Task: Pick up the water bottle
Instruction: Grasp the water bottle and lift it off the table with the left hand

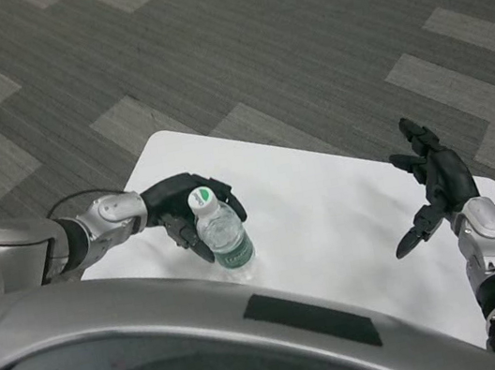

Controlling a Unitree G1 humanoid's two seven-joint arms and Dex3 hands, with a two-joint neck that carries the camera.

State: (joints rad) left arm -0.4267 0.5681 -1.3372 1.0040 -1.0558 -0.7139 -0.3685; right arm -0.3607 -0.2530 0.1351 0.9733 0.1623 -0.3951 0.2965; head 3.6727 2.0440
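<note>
A clear water bottle (224, 235) with a white cap and green label stands upright near the front left of the white table (326, 200). My left hand (173, 204) grips it, with fingers curled around its neck and shoulder from the left side. The bottle's base is visible just above my body's rim, but I cannot tell whether it touches the table. My right hand (437, 184) hovers over the table's right end, held open with fingers spread and nothing in it.
Grey patterned carpet (234, 45) surrounds the table on all far sides. The table's far edge runs diagonally from upper left to right.
</note>
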